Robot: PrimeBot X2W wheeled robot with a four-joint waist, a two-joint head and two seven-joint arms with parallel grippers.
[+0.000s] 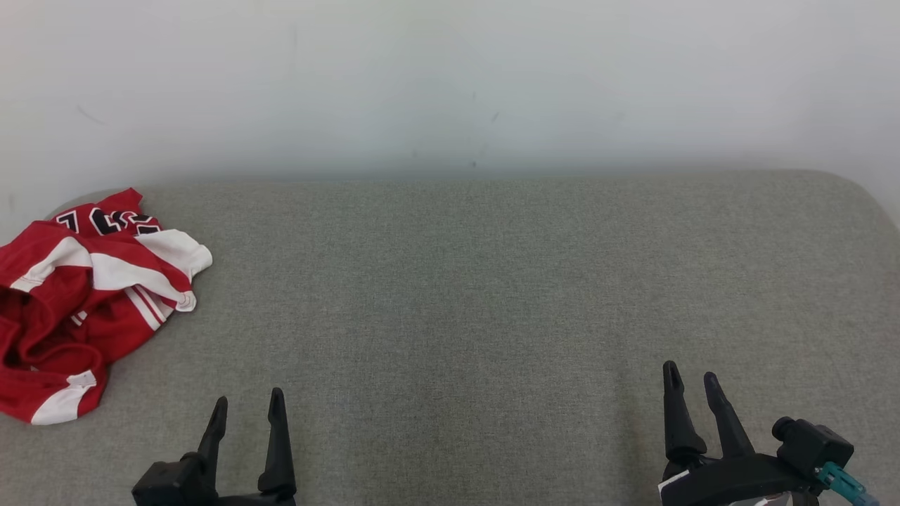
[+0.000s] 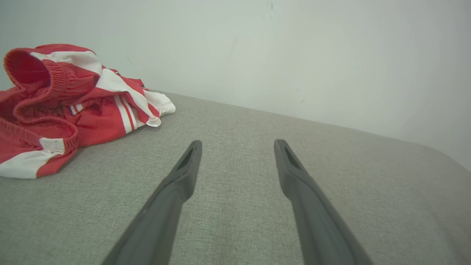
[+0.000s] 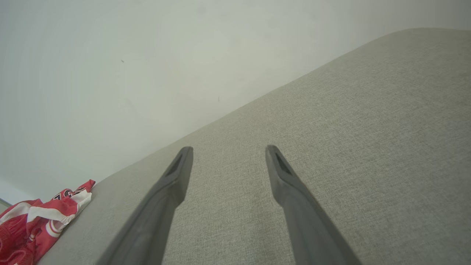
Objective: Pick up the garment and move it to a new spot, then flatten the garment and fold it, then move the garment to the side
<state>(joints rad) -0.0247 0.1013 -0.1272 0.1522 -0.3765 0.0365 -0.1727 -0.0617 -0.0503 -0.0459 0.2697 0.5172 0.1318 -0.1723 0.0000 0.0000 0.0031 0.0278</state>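
The garment (image 1: 84,295) is a red piece with white stripes and black lettering, lying crumpled at the far left of the grey fabric surface (image 1: 457,295). My left gripper (image 1: 247,407) stands open near the front edge, to the right of the garment and apart from it, with nothing between its fingers. In the left wrist view the garment (image 2: 70,106) lies to the upper left of the open left gripper (image 2: 237,145). My right gripper (image 1: 692,376) is open at the lower right, empty. The right wrist view shows the right gripper (image 3: 228,151) open and the garment (image 3: 36,224) far off at the lower left.
A pale wall (image 1: 450,84) rises directly behind the grey surface. The surface's far right corner (image 1: 851,186) is rounded. Bare grey fabric spreads between and ahead of both grippers.
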